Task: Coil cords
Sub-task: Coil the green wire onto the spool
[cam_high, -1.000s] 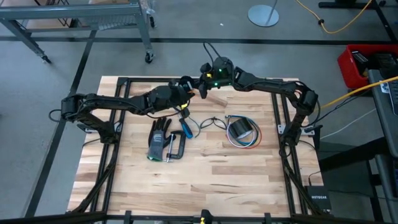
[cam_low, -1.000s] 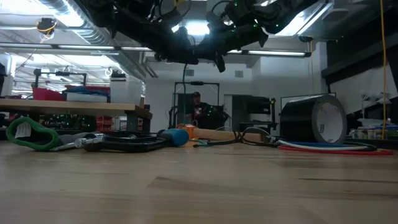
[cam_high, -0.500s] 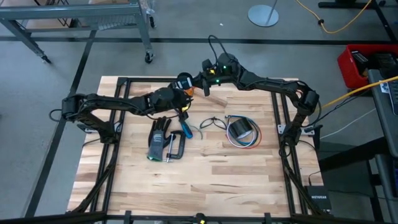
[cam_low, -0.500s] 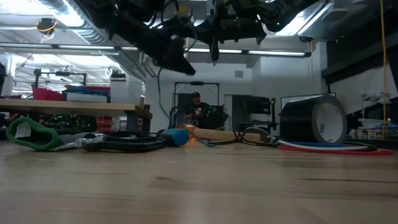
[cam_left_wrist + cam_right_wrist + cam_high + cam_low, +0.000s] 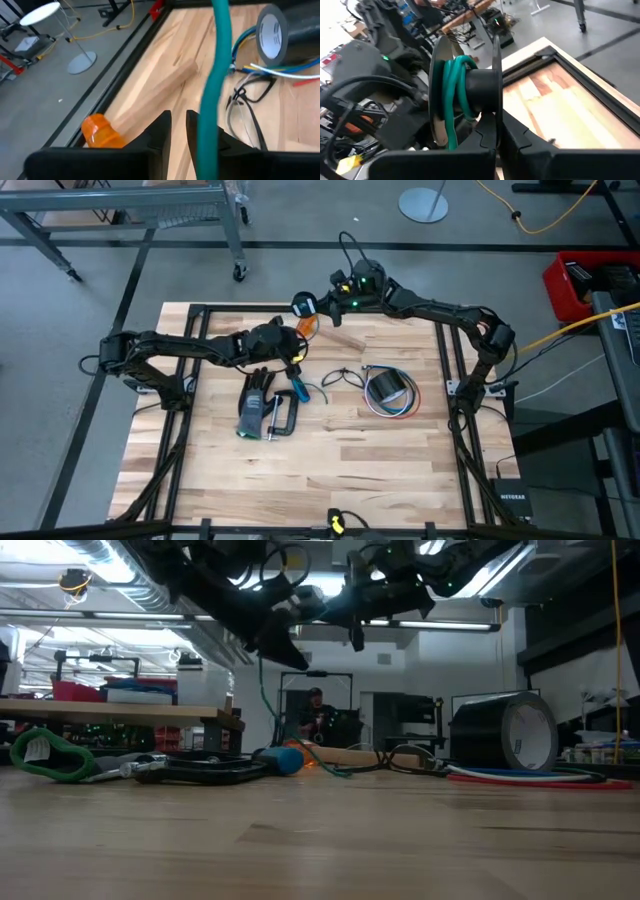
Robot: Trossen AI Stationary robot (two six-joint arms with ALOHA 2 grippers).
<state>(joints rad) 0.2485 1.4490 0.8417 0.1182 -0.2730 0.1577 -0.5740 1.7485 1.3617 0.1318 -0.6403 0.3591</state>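
We see the right gripper (image 5: 492,124) raised over the far edge of the desk (image 5: 350,470), its fingers pinched fully together on the black spool (image 5: 481,82). It grips the rim of one of the reel's flanges. We judge it is held up like this so the hub stays clear for winding and nothing on the desk can foul the turns. A few turns of the teal-green cord (image 5: 454,87) already lie round the hub, bunched against one flange.

The left gripper (image 5: 178,119) hovers just beside the spool, a little nearer the desk's middle. Its fingers stand only slightly apart, and we see nothing in the narrow gap between them. The teal-green cord does not pass through that gap. In the left wrist view it runs along the outer side of one finger, touching or almost touching it; we cannot tell which. We take this arm to be there to guide the cord onto the reel, and for that it seems to have no hold at present.

From the spool the cord hangs down in a slack line and its tail lies on the desk between the blue handle and the glasses. The red, white and blue wires (image 5: 403,409) lie beside the roll of duct tape, well apart from both grippers.
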